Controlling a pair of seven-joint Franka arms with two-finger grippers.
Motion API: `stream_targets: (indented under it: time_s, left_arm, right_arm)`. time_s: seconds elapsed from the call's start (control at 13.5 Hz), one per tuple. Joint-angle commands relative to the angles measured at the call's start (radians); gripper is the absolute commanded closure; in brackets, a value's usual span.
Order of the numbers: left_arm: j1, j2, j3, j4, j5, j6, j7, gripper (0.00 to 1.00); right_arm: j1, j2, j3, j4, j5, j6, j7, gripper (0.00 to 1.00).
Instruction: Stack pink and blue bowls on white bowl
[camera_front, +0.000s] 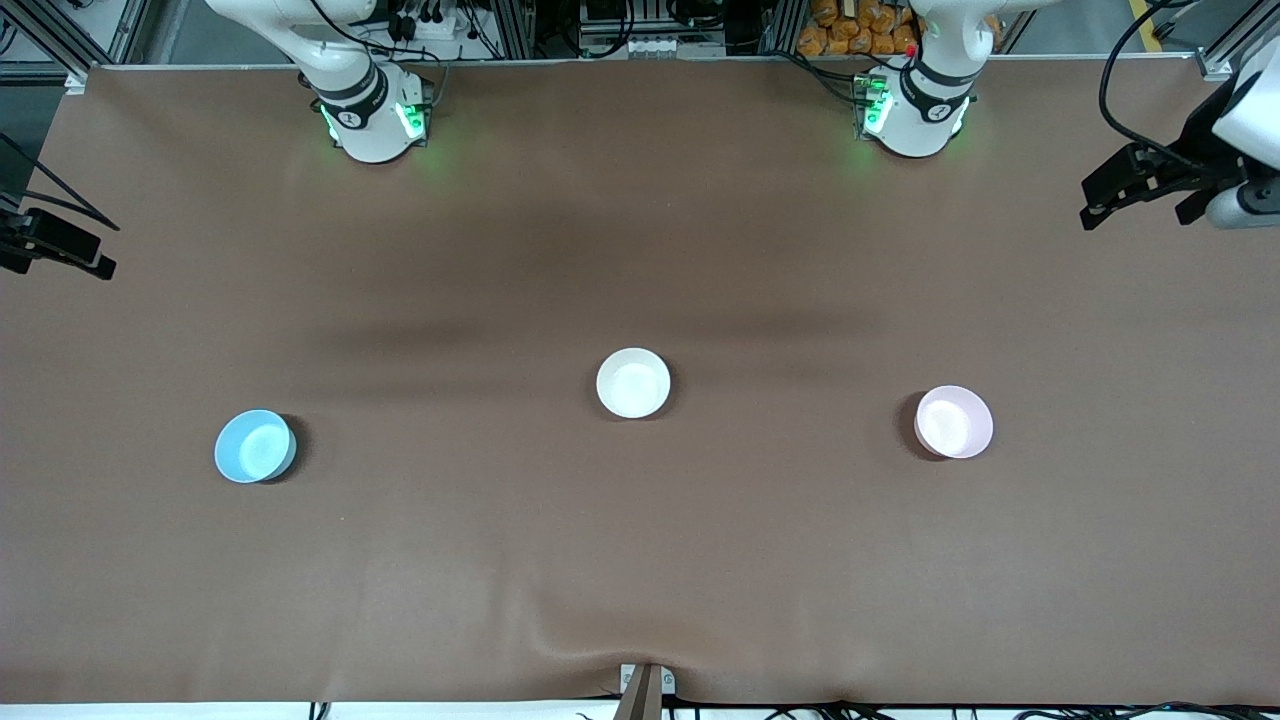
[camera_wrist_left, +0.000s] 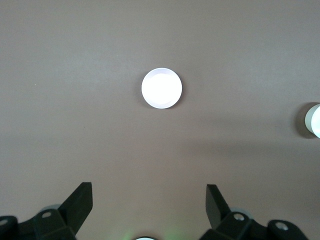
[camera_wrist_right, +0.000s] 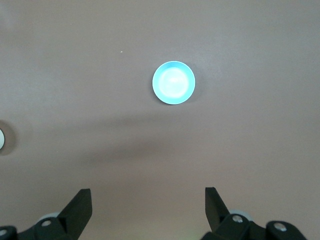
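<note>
The white bowl (camera_front: 633, 383) sits at the middle of the table. The pale pink bowl (camera_front: 954, 422) sits toward the left arm's end, the sky-blue bowl (camera_front: 255, 446) toward the right arm's end, both a little nearer the front camera. My left gripper (camera_front: 1140, 212) hangs open and empty high over the left arm's end of the table; its wrist view shows the pink bowl (camera_wrist_left: 161, 88), washed out pale, past the open gripper (camera_wrist_left: 150, 200). My right gripper (camera_front: 60, 250) hangs open and empty high over the right arm's end; its wrist view shows the blue bowl (camera_wrist_right: 173, 82) past the open gripper (camera_wrist_right: 148, 202).
The brown table cover (camera_front: 640, 560) has a low wrinkle near its front edge. The white bowl's rim shows at the edge of the left wrist view (camera_wrist_left: 314, 120) and of the right wrist view (camera_wrist_right: 1, 139). Both arm bases stand along the table's back edge.
</note>
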Motion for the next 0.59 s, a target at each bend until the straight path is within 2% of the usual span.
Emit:
stream_targets:
  time_s: [0.0, 0.22, 0.52]
  left_arm:
    - [0.013, 0.033, -0.01, 0.006, 0.02, -0.004, 0.027, 0.0]
    - [0.022, 0.051, -0.012, -0.034, 0.02, 0.059, 0.027, 0.0]
    - [0.022, 0.051, -0.01, -0.147, 0.02, 0.212, 0.027, 0.0]
  right_arm:
    - [-0.012, 0.0, 0.003, -0.001, 0.016, -0.001, 0.01, 0.0]
    - [-0.013, 0.0, 0.005, -0.001, 0.016, -0.001, 0.01, 0.0]
    - [-0.013, 0.0, 0.005, -0.001, 0.016, -0.001, 0.01, 0.0]
